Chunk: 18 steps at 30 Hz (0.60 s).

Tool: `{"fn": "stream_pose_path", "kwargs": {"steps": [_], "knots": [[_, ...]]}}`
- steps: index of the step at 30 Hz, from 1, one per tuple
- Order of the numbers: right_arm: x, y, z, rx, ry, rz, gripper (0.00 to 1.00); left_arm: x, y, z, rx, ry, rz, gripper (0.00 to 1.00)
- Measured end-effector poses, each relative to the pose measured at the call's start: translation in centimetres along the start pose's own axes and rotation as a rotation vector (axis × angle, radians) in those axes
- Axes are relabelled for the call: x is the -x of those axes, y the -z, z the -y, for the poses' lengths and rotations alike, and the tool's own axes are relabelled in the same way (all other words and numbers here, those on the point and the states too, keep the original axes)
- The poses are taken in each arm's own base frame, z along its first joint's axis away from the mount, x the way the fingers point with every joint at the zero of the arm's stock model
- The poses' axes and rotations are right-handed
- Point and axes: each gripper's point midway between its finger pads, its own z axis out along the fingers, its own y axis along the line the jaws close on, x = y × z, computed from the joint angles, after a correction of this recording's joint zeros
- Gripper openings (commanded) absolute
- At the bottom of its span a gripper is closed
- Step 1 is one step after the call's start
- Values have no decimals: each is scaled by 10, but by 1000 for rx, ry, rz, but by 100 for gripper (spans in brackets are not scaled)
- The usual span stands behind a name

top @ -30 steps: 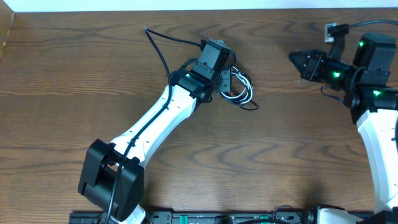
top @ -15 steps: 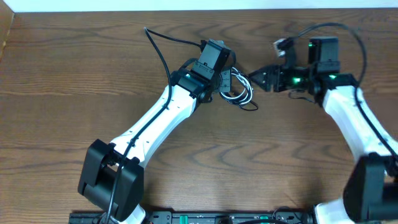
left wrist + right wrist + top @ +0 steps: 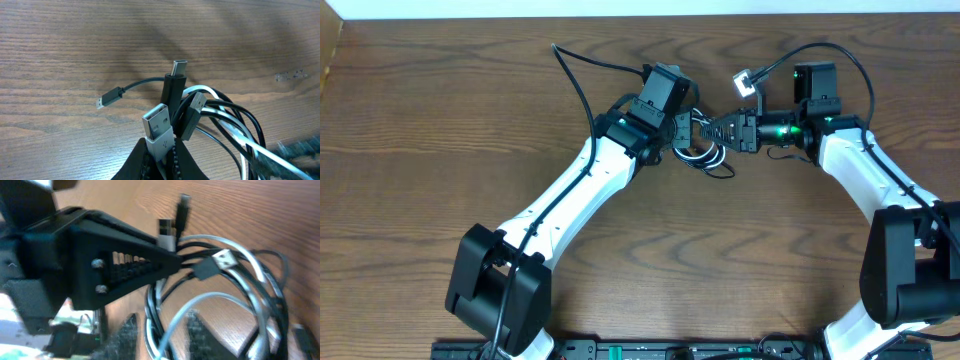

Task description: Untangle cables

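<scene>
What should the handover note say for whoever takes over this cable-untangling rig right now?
Left gripper: shut on the cables, beside the white USB plug.
Right gripper: open, fingers straddling the loops, gripping nothing.
Black cable and white cable are looped together between the two grippers.
Done: nothing separated.
Left: grip one loop and draw the cables apart.

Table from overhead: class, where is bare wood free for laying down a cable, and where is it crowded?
Free: the wide table patch between left arm and right arm, and left of the left arm. Crowded: the cables, where left fingers and right fingers meet.
</scene>
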Motion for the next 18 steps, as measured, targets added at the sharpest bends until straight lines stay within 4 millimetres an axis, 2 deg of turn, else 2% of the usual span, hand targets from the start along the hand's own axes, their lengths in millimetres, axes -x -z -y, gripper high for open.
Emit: {"fn": "stream_pose_path", "kwargs": {"steps": [2,3,8,12,18], "knots": [[3,0,-9,50,25,8,3,0,0,0,0,0,0,8],[7,1,-16,91,54,16,1,0,0,0,0,0,0,8],[21,9,-37,211,117,47,1,0,0,0,-1,0,1,8],[42,33,-46,270,166,93,1,0,0,0,-1,0,0,8],[67,81,-33,230,93,172,1,0,0,0,1,0,-1,8]]}}
